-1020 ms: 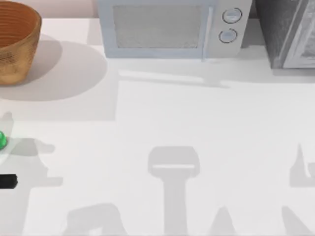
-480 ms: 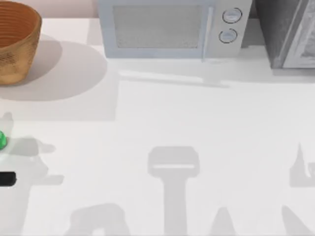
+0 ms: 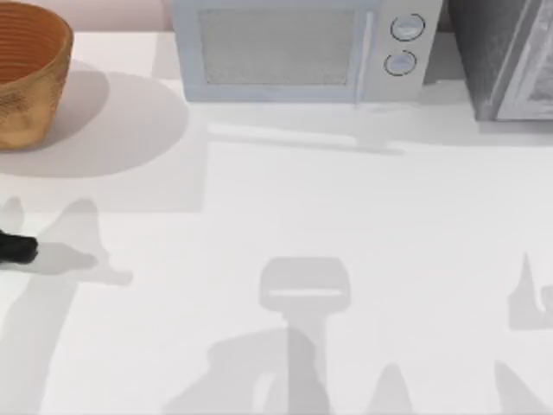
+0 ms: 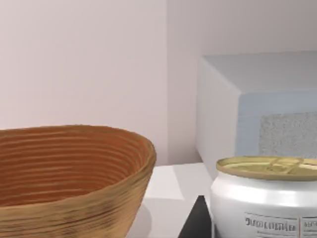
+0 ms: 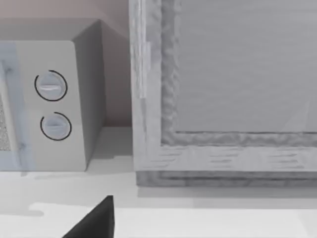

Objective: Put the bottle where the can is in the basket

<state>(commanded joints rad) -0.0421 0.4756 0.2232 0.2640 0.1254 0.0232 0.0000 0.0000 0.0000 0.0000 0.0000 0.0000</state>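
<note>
The orange-brown wicker basket (image 3: 26, 73) stands at the table's far left corner, and its ribbed wall (image 4: 74, 178) rises close in the left wrist view. The can (image 4: 265, 201), white with a dull gold top, is held upright in my left gripper outside the basket, very near the left wrist camera. A dark piece of my left gripper (image 3: 17, 249) lies at the table's left edge, nearer than the basket, and its dark tip (image 4: 197, 222) sits right beside the can. The bottle is hidden. A dark tip of my right gripper (image 5: 94, 220) hangs over the table in front of the grey cabinet.
A pale blue microwave (image 3: 298, 52) with two round knobs (image 3: 406, 28) stands along the back edge. A grey cabinet (image 3: 505, 56) fills the far right corner. Arm shadows fall across the white tabletop (image 3: 285, 216).
The dark left gripper piece moved from lower on the left edge toward the basket, onto the spot where the green bottle showed. The bottle no longer shows. Arm shadows shifted.
</note>
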